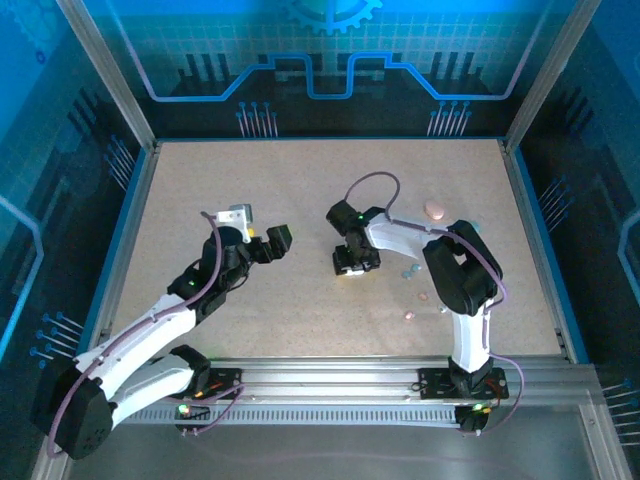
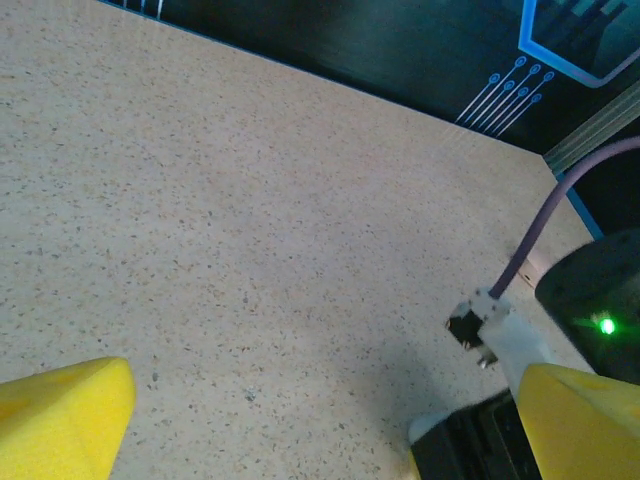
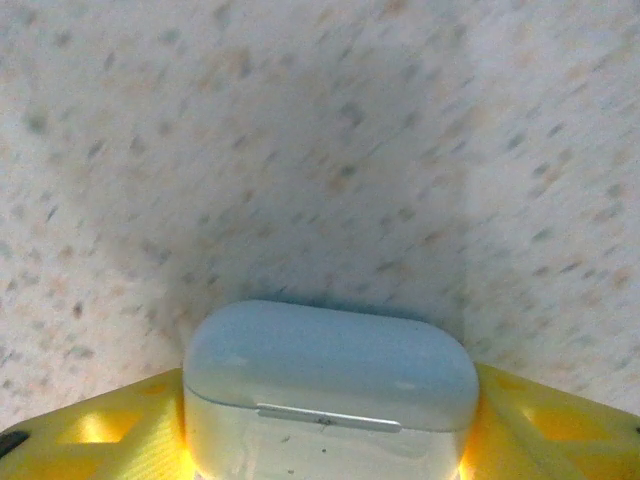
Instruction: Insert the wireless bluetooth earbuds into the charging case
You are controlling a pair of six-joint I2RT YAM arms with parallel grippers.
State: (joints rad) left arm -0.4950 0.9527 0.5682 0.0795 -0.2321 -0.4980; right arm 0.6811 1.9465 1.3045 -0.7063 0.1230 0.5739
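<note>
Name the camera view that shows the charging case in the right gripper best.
Right wrist view: the charging case sits close up, pale and rounded, between the yellow fingers of the right gripper. The top external view gives a tiny pale speck under that gripper, too small for detail.

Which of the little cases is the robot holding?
The pale bluish-white case, pinched between the right hand's yellow fingers. The pink case lies free on the table.
</note>
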